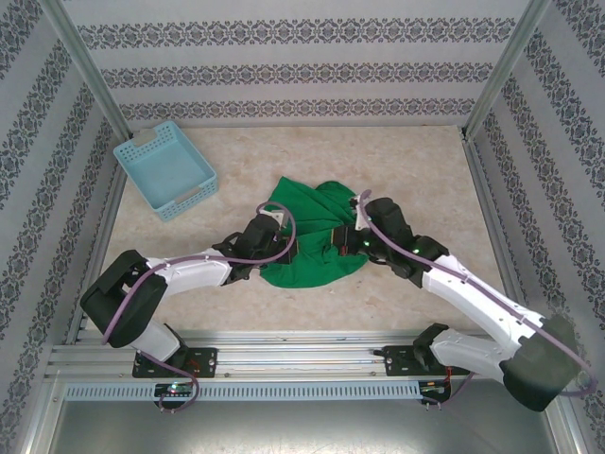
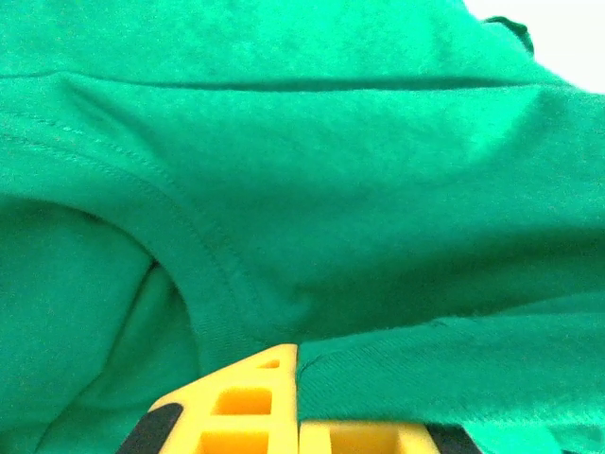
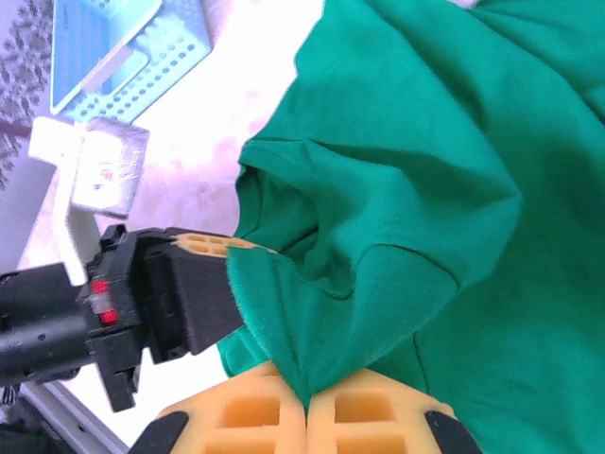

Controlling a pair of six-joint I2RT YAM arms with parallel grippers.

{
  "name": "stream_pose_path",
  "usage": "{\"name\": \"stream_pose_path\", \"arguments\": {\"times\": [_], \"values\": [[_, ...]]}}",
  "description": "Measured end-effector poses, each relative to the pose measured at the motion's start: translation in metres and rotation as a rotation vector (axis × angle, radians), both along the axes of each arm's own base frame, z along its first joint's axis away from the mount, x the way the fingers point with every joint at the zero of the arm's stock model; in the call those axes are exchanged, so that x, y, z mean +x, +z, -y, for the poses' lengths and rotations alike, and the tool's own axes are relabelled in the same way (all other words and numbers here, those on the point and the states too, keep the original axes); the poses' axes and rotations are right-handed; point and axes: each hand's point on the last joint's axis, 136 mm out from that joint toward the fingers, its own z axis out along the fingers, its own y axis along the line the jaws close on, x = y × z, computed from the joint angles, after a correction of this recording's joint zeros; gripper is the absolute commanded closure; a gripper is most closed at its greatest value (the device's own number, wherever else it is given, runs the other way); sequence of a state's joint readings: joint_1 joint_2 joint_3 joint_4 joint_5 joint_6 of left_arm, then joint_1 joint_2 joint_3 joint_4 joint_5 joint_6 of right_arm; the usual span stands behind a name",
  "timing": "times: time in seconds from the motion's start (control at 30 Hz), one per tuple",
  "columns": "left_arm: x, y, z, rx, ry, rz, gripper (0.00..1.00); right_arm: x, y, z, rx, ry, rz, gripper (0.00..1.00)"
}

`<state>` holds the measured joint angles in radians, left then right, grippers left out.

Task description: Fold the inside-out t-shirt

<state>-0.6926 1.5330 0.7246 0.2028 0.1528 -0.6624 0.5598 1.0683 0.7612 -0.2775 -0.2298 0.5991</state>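
Found bunched on the tabletop (image 1: 416, 170), directly between the left claw (image 2: 297, 357) and the right claw (image 3: 307, 397): the inside-out t-shirt (image 1: 312, 213), with part of the heap reaching beyond both sets of fingertips, away from the arm bases. Well off past the left claw's outer side, a light blue basket (image 1: 165, 170), apart from the cloth.

Left claw clenched, pads flat together, a green edge caught right at the tips. Right claw likewise clenched, nipping a raised fold of the same cloth. Both claws close together, tips facing across the middle of the heap.

Handling, as a judgement: soft, light, limp knit with no stiffness at all. Bound to sag and drape from any pinch and to drag the rest of itself along the tabletop. Not fragile, and not slippery against the pads. Thin enough to gather two layers by mistake. Best taken at stitched edges or corners, one claw to each and set wide apart, so as to pull the cloth out flat. Poor results likely from a pinch in the loose middle.

No plain long axis to read for now: about as deep as wide from above, rumpled all over. Collar end and bottom hem not told apart. Just ahead of the left claw, a curved stitched seam, probably a sleeve opening, so perhaps a sleeve lying on that side.
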Motion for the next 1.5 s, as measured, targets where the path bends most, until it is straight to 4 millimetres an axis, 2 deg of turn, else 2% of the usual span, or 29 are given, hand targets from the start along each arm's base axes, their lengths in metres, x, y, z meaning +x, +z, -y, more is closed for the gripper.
{"name": "stream_pose_path", "arguments": {"times": [0.17,0.27,0.37,0.57,0.7,0.8,0.87,0.93,1.0,1.1,1.17,1.27,1.33,1.5], "values": [[0.002,0.008,0.005,-0.012,-0.019,0.011,1.00,0.006,-0.022,0.023,0.051,-0.075,-0.085,1.00],[0.001,0.008,0.010,-0.009,-0.048,0.006,1.00,0.012,-0.027,0.024,0.054,-0.087,-0.098,1.00],[-0.002,0.004,0.014,0.005,-0.077,-0.006,1.00,0.020,-0.041,0.025,0.011,-0.100,-0.132,1.00],[-0.005,0.002,0.023,0.028,-0.111,-0.015,0.98,0.072,-0.050,0.042,-0.103,-0.178,-0.142,1.00],[-0.001,0.010,0.027,0.020,-0.117,0.005,1.00,0.091,-0.062,0.050,-0.201,-0.190,-0.155,0.86],[-0.002,0.007,0.026,0.028,-0.117,-0.007,1.00,0.086,-0.064,0.056,-0.260,-0.185,-0.151,0.68],[-0.003,0.006,0.026,0.031,-0.118,-0.012,1.00,0.079,-0.055,0.057,-0.282,-0.180,-0.123,0.64],[-0.004,0.004,0.027,0.028,-0.121,-0.019,1.00,0.064,-0.036,0.049,-0.291,-0.156,-0.068,0.62],[-0.005,0.003,0.028,0.023,-0.125,-0.029,1.00,0.044,-0.014,0.032,-0.275,-0.106,0.004,0.62],[-0.006,0.000,0.029,0.018,-0.127,-0.042,1.00,0.018,0.000,0.010,-0.242,-0.031,0.053,0.63],[-0.006,0.000,0.029,0.017,-0.127,-0.046,1.00,0.009,-0.008,0.002,-0.246,-0.008,0.034,0.63],[-0.007,0.000,0.030,0.013,-0.131,-0.048,1.00,0.003,-0.037,0.000,-0.293,-0.003,-0.036,0.63],[-0.008,0.000,0.031,0.009,-0.136,-0.051,1.00,0.003,-0.056,0.000,-0.330,-0.007,-0.084,0.64],[-0.008,0.000,0.031,0.007,-0.138,-0.053,1.00,0.006,-0.088,-0.003,-0.376,-0.009,-0.161,0.65]]}}
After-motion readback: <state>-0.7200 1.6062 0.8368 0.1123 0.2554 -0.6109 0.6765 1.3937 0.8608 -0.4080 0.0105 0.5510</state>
